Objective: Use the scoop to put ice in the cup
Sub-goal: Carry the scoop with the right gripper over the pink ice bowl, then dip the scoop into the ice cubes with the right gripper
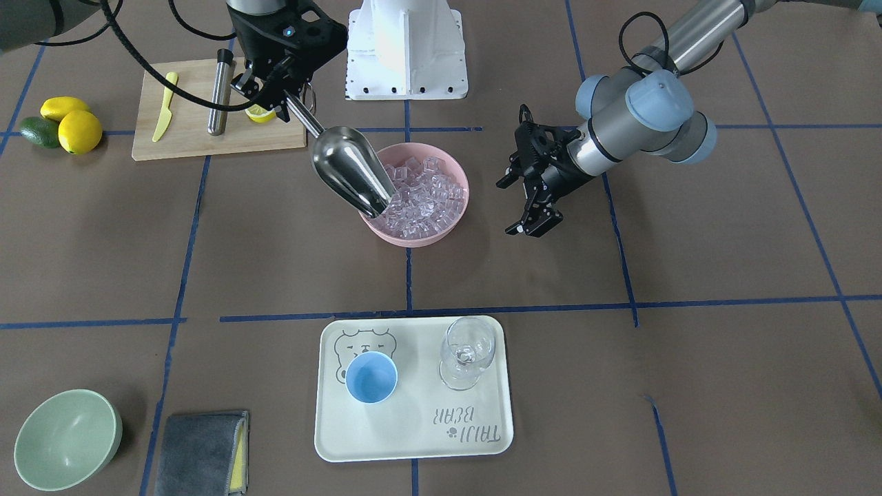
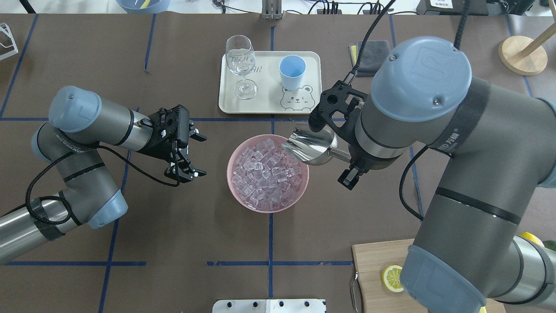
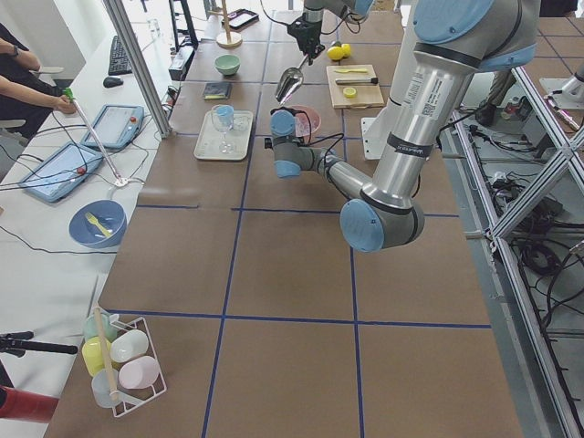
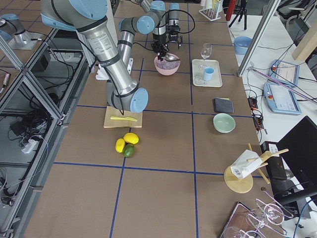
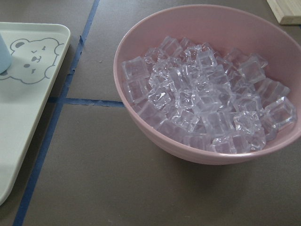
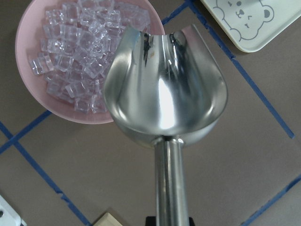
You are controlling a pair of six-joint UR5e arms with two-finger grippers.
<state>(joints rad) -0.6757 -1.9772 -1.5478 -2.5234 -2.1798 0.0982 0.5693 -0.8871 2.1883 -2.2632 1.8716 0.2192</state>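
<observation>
The ice (image 1: 424, 196) fills a pink bowl (image 1: 413, 238) at the table's middle; it also shows in the left wrist view (image 5: 202, 99). My right gripper (image 1: 282, 96) is shut on the handle of the steel scoop (image 1: 348, 169). The scoop (image 6: 164, 89) is empty and tilts down, its lip over the bowl's rim by the ice (image 6: 80, 52). The light-blue cup (image 1: 371, 377) stands empty on a cream tray (image 1: 413, 441). My left gripper (image 1: 511, 207) is open and empty, beside the bowl on its other side; it also shows in the overhead view (image 2: 200, 156).
A clear wine glass (image 1: 467, 351) stands on the tray next to the cup. A cutting board (image 1: 193, 138) holds a steel tube (image 1: 220, 96), a yellow knife (image 1: 164, 107) and a lemon slice (image 1: 260, 114). A green bowl (image 1: 65, 439) and grey cloth (image 1: 202, 453) lie by the tray.
</observation>
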